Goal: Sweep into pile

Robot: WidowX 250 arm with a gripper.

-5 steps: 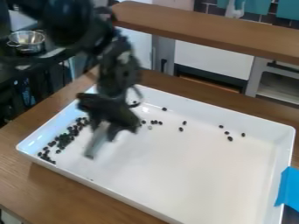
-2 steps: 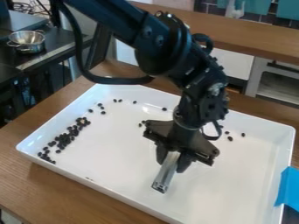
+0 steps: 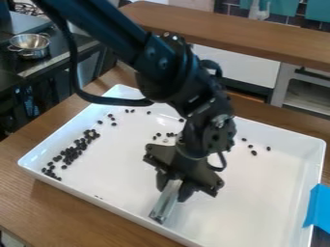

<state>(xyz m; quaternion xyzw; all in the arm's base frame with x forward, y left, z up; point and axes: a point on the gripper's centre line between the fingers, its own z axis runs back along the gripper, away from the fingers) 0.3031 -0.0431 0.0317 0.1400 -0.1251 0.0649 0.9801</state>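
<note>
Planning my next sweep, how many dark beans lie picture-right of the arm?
4, near the tray's far wall: leftmost bean, rightmost bean, two beans between. The arm may hide more.

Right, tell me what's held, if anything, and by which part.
The gripper holds a silvery bar by its upper end, above the white tray.

No lettering, label, brand name, number or sign can be read anywhere in the frame.
</note>
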